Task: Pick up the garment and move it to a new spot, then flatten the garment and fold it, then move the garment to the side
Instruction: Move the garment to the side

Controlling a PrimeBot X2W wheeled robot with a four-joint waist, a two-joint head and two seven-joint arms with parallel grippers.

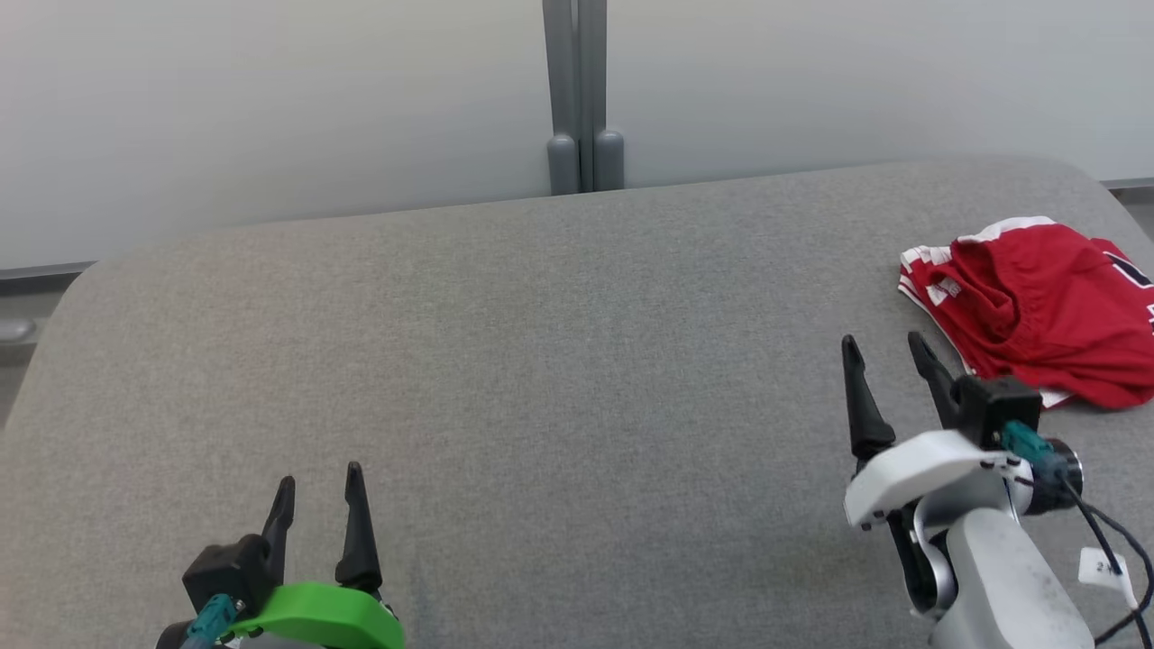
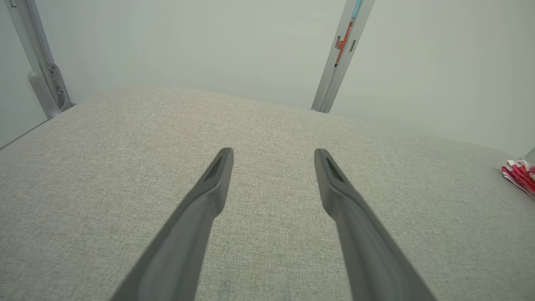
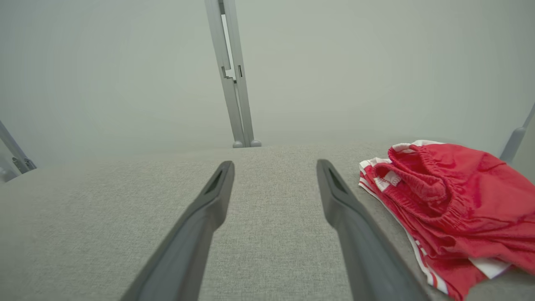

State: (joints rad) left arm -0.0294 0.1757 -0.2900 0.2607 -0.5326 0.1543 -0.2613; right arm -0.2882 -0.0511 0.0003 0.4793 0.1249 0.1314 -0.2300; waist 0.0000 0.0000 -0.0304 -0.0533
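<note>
In the head view, a red garment [image 1: 1037, 306] with white trim is seen lying crumpled at the right edge of the frame, on the grey fabric-covered tabletop [image 1: 541, 342]. The right claw [image 1: 882, 339] is found at the lower right, its two dark fingers spread apart with nothing between them. Its fingertips are placed just left of the garment, and no contact can be made out. The left claw [image 1: 320, 475] is shown at the lower left, its fingers likewise parted and empty, well apart from the garment. A grey post [image 1: 577, 90] is seen at the top centre, against a pale wall.

In the left wrist view, the left claw [image 2: 273, 151] is seen wide open above bare tabletop [image 2: 267, 121], with nothing gripped or touched. A small part of the garment [image 2: 520, 175] is visible at the far right edge.

In the right wrist view, the right claw [image 3: 274, 163] is shown wide open over the tabletop [image 3: 104, 200], with nothing held. The garment [image 3: 451, 200] is heaped at the right of the frame, just beside the right-hand finger. Its gathered waistband is turned toward the claw, and white stripes are seen along its near edge.
</note>
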